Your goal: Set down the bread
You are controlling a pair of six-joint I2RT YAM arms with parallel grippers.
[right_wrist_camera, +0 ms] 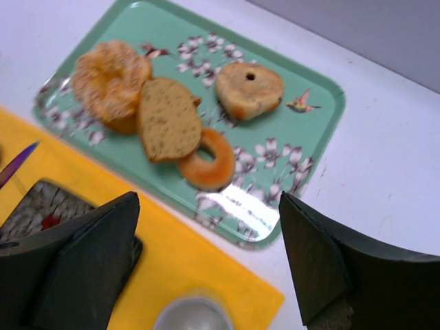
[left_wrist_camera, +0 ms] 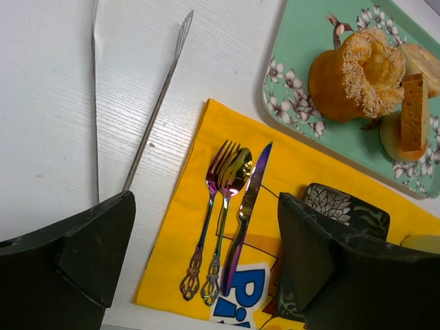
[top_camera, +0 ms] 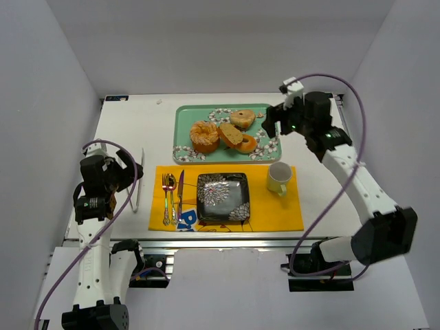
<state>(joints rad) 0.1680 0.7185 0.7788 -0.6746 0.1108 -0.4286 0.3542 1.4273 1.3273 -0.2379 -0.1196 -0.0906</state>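
The bread (top_camera: 246, 144), a small smooth golden-orange ring, lies on the green flowered tray (top_camera: 184, 128) near its front right, partly under a brown bread slice (top_camera: 230, 134). It also shows in the right wrist view (right_wrist_camera: 210, 161). My right gripper (top_camera: 271, 124) is open and empty, hovering above the tray's right end. My left gripper (top_camera: 132, 172) is open and empty, above the table left of the yellow mat (top_camera: 275, 213). The black square plate (top_camera: 223, 197) sits on the mat.
A ridged orange pastry (top_camera: 204, 136) and a paler tan ring (top_camera: 242, 118) lie on the tray. A cup (top_camera: 278, 177) stands on the mat's right. A fork, spoon and knife (top_camera: 172, 196) lie on its left. Metal tongs (top_camera: 139, 180) lie on the table at left.
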